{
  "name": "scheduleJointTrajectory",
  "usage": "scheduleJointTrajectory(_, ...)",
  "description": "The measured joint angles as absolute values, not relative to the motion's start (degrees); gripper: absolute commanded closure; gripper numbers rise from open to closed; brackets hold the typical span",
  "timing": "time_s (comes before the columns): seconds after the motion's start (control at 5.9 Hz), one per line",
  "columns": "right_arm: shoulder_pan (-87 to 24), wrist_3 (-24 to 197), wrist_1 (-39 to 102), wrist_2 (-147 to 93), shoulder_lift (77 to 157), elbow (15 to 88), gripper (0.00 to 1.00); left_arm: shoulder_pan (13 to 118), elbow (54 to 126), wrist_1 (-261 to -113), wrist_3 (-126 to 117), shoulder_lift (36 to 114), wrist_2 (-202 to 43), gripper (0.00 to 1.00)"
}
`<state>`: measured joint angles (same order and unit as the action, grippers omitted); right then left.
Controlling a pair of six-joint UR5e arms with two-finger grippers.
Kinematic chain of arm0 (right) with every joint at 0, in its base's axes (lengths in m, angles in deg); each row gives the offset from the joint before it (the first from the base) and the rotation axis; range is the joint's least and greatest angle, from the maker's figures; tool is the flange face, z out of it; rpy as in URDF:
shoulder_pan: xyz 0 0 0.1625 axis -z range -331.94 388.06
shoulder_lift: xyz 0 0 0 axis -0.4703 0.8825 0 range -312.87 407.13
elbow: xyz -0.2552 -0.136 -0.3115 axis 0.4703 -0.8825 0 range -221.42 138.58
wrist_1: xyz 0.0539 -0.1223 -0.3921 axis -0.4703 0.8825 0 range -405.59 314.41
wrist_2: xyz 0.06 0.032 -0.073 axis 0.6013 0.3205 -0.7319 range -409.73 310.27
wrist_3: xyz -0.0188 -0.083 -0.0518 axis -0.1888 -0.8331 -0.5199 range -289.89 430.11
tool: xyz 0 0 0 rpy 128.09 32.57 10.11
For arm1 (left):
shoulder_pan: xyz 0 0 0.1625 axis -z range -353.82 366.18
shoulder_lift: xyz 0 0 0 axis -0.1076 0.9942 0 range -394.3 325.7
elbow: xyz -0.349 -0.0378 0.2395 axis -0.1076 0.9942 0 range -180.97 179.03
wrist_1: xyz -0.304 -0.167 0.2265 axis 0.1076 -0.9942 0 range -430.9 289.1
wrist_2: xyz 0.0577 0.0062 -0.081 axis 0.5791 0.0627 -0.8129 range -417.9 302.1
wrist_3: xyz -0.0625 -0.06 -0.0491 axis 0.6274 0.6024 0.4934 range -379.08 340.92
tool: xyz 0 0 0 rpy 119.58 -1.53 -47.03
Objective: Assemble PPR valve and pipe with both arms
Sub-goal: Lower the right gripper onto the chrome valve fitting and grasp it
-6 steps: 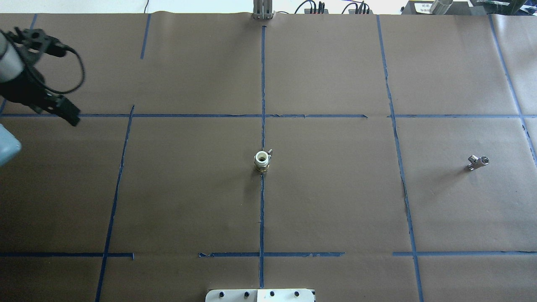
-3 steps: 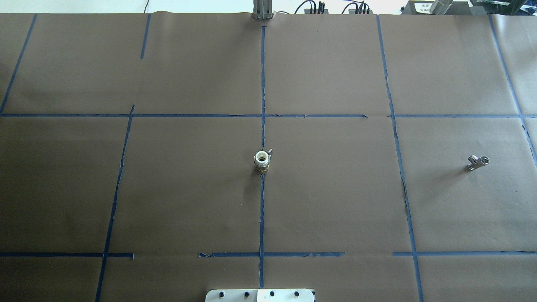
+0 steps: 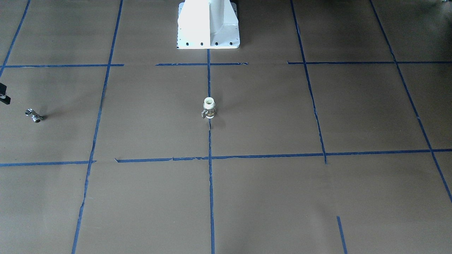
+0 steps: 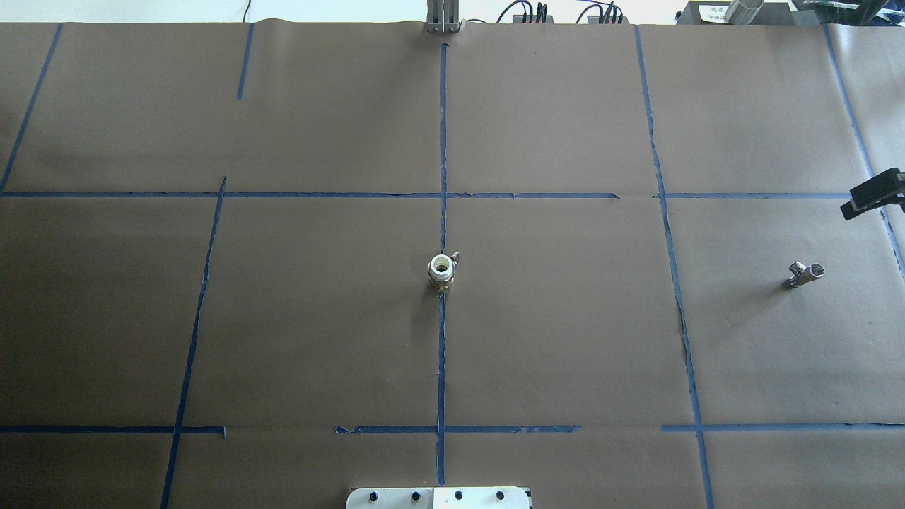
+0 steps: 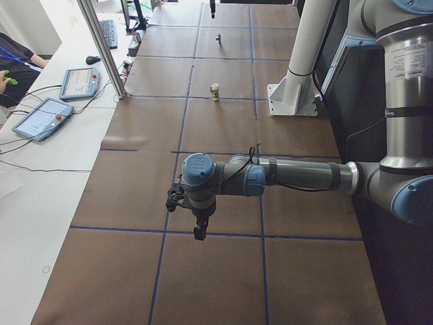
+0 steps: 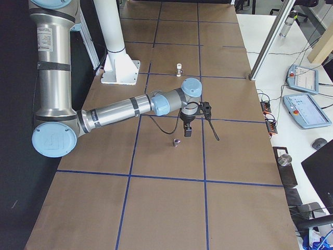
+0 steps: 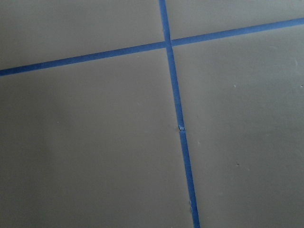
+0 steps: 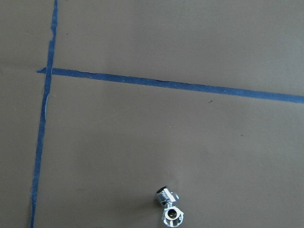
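At right edge of counter [image 4: 565, 318], logged right gripper [image 4: 871, 194] newly arrived near pipe [image 4: 805, 273]; open or closed: cannot tell. Lost left gripper [image 5: 199, 230] from overhead; state unclear too. Found PPR valve [image 4: 441, 271] upright mid-counter. Expect pipe pickup.

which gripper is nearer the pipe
Right. The right gripper hangs close by the pipe, raised off the table. The left gripper is at the table's opposite end, with the valve between them.
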<state>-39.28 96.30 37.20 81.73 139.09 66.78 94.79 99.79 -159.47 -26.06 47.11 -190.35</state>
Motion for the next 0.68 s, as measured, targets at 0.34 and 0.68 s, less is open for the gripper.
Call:
scheduleJointTrajectory(0.34, -33.2, 103.3, 25.9, 76.9, 141.2, 63.3, 0.02, 94.9, 100.0, -159.6, -25.2, 47.1, -190.4, 0.00)
scheduleJointTrajectory(0.68, -31.2, 103.8, 14.2, 75.9, 143.0, 56.5, 0.09, 94.9, 100.5, -159.6, -25.0, 47.1, -190.4, 0.00)
